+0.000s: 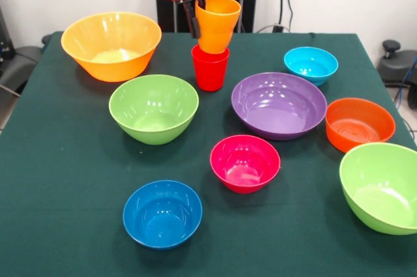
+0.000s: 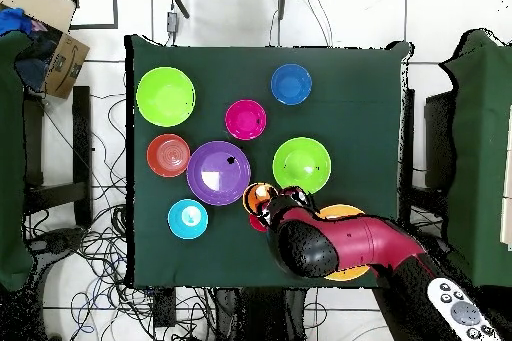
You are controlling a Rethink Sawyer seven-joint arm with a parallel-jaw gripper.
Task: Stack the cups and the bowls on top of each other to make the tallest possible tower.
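Pinching one orange cup (image 1: 217, 23) in my jaws (image 1: 195, 17), tilted above one red cup (image 1: 210, 66), eight glossy bowls across the green surface (image 1: 78, 186), two lime, others single colours.

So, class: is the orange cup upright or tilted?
Tilted. The orange cup leans above the red cup, held by the tool.

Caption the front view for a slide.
Gripper holds an orange cup tilted over the red cup, eight bowls spread around.
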